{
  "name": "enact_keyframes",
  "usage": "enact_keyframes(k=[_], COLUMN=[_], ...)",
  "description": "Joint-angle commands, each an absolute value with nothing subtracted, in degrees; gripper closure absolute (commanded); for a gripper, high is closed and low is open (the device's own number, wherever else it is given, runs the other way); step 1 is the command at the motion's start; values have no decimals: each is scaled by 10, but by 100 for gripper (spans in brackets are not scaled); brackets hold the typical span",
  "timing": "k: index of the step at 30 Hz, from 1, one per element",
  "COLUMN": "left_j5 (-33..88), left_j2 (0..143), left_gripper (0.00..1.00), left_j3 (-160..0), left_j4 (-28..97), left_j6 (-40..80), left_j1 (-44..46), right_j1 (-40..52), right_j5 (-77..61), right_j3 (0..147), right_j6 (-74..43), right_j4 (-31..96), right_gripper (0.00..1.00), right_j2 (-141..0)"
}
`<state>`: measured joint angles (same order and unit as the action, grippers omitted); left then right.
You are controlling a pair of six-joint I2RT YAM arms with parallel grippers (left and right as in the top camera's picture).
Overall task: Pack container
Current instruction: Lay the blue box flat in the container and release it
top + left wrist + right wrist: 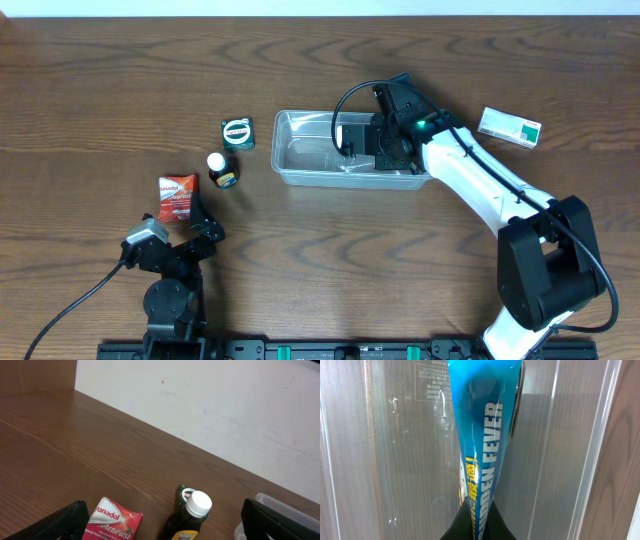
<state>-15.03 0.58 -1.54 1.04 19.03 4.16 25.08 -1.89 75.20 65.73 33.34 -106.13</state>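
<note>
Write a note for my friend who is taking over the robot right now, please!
Left claw: open, empty, beside the red packet.
Right claw: shut on a blue packet, held over the floor of the clear tub.
Left of the tub: red packet, bottle, green box. Right of it: white box.
Done: blue packet brought to the tub.
Left: let it go, then probably pack the other four.
</note>
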Motion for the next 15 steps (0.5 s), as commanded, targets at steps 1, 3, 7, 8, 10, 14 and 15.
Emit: enact_keyframes(k=[1,3,7,8,10,14,15], left_j5=[-155,-155,-155,-155,-155,-155,-155], left_j2=[2,2,2,2,2,2,2], left_gripper=[2,2,2,2,2,2,2], left_j3=[-2,-2,-2,-2,-2,-2,-2], left_j4=[27,27,27,27,27,27,27], left_j6=[180,180,180,180,180,180,180], left_j1=[39,39,39,39,39,39,39], right_j1=[242,242,242,242,243,252,255], right_j5=[-6,-6,-6,-7,-7,-6,-6], right_j3=[740,740,740,740,740,740,740], right_j6=[658,658,653,652,652,652,652], right_j4=[339,341,343,343,343,344,344], right_gripper=[99,98,75,72,70,66,66], right_j2=[-1062,-1062,-1062,-1062,-1062,-1062,-1062])
